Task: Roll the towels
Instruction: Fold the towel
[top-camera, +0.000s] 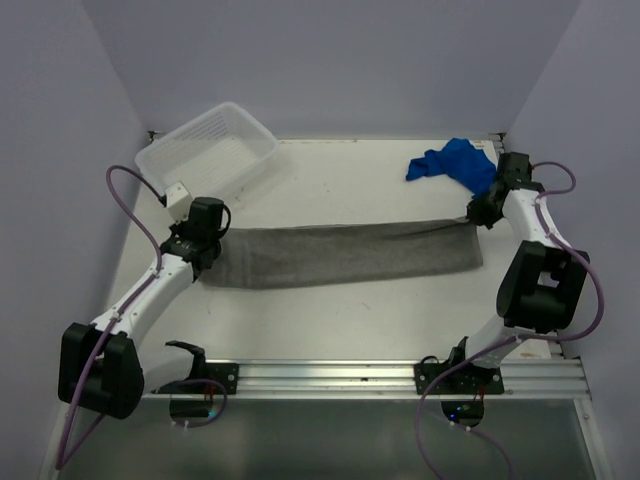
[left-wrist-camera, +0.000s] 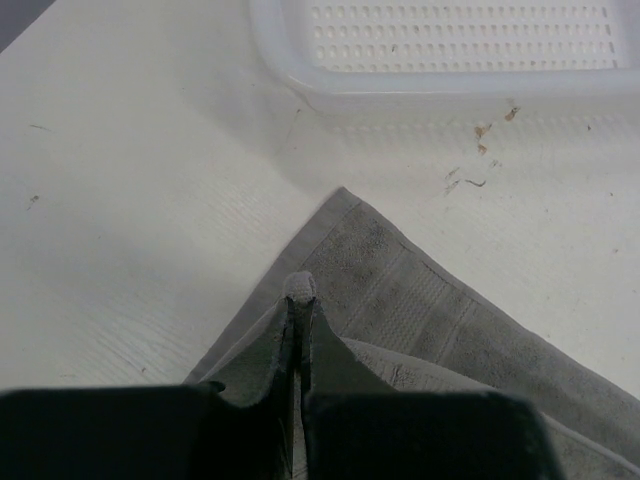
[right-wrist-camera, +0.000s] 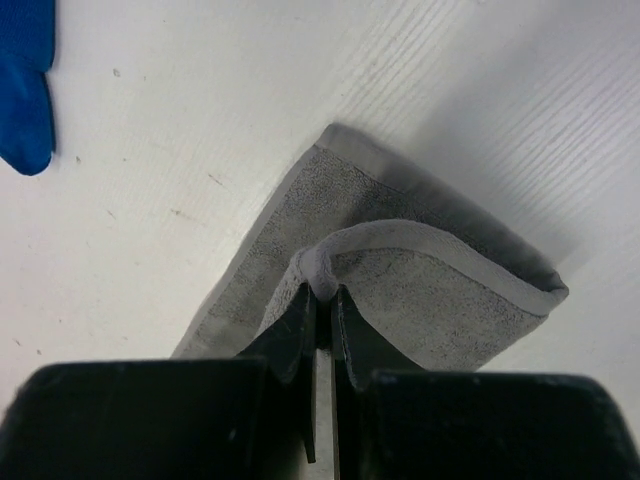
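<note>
- Black fingers (left-wrist-camera: 275, 345) of the left claw (left-wrist-camera: 300, 292) fill the bottom of the left wrist view. They are pressed almost together, and a small fold of the grey towel (left-wrist-camera: 420, 310) is pinched at their tips.
- Beyond those tips, a corner of the grey towel lies flat on the white table (left-wrist-camera: 130, 200), pointing toward the basket (left-wrist-camera: 450, 85).
- Seen from the right wrist, the right claw (right-wrist-camera: 322, 285) is likewise nearly closed. It grips the rolled-over edge of the towel's upper layer, while the lower layer lies flat on the table beneath.
- From above, the grey towel stretches as a long, narrow band across the middle of the table. Its left end is at the left claw and its right end at the right claw.
- A blue towel (top-camera: 455, 163) lies crumpled at the far right of the table, just beyond the right claw and apart from the grey towel.
- A translucent white ribbed basket sits at the far left corner of the table, tilted at an angle, near the left claw but not touching the grey towel.
- A metal rail (top-camera: 330, 377) runs along the near edge of the table, and both arms are mounted on it.
</note>
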